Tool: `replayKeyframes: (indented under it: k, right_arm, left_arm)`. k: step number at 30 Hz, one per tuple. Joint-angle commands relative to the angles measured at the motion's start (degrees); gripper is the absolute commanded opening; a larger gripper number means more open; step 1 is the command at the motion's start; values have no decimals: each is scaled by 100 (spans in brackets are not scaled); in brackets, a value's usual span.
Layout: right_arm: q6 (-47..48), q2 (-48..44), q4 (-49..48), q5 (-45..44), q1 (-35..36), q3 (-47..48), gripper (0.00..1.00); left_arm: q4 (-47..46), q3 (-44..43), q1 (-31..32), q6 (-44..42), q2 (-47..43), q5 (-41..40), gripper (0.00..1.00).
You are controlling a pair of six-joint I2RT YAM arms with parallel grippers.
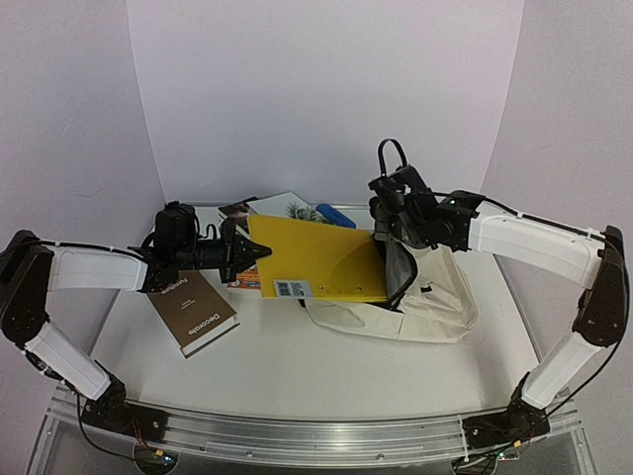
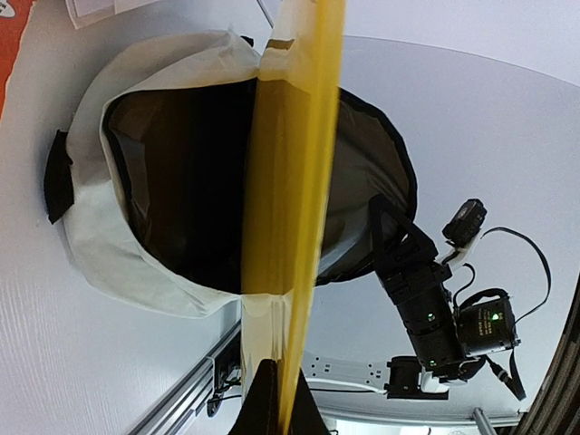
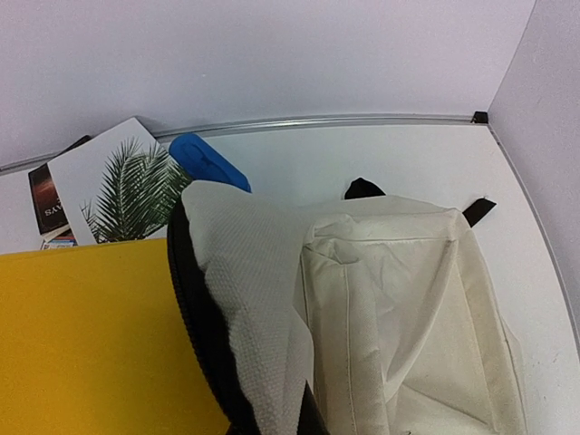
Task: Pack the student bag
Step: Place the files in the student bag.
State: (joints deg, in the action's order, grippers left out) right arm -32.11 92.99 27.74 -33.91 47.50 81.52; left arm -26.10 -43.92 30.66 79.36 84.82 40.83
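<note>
The student bag (image 1: 435, 302) lies on its side on the right half of the table (image 1: 297, 376), its mouth turned toward the left arm and its cream body sagging toward the right edge. The right tool (image 1: 388, 230) is pinched together on the upper lip of that mouth and holds it lifted, so the dark lining shows (the left wrist view looks straight into it).

The left tool (image 1: 265, 251) is clamped on the left edge of a yellow folder (image 1: 321, 259) and holds it level above the table, pointed at the bag. The folder's right end meets the open mouth. In the right wrist view the bag's black zipper rim (image 3: 195, 317) lies over the folder's edge, but how far in it reaches I cannot tell. From the left wrist the folder is seen edge-on, crossing in front of the dark opening. A white barcode label (image 1: 292, 288) sits near its front edge.

A brown book (image 1: 195, 315) lies flat below the left tool, apart from the folder. Behind the folder, near the back wall, rest a white book with a palm leaf print (image 1: 294, 209) and a blue object (image 1: 336, 216) just beside it. Something orange (image 1: 242, 282) peeks out beneath the folder's left corner.
</note>
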Motion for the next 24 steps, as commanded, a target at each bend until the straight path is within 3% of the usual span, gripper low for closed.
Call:
replayKeyframes:
  k: [1, 9, 24]
  right_arm:
    - [-161, 95, -401, -397, -86, 189, 0]
    - [-120, 236, -471, -274, -137, 265, 0]
    - [-23, 78, -746, 494, -153, 198, 0]
  left_arm:
    - [-108, -211, 54, 44, -108, 233, 0]
    - [-95, -223, 74, -76, 113, 338, 0]
    - [-1975, -632, 263, 261, 1325, 245, 0]
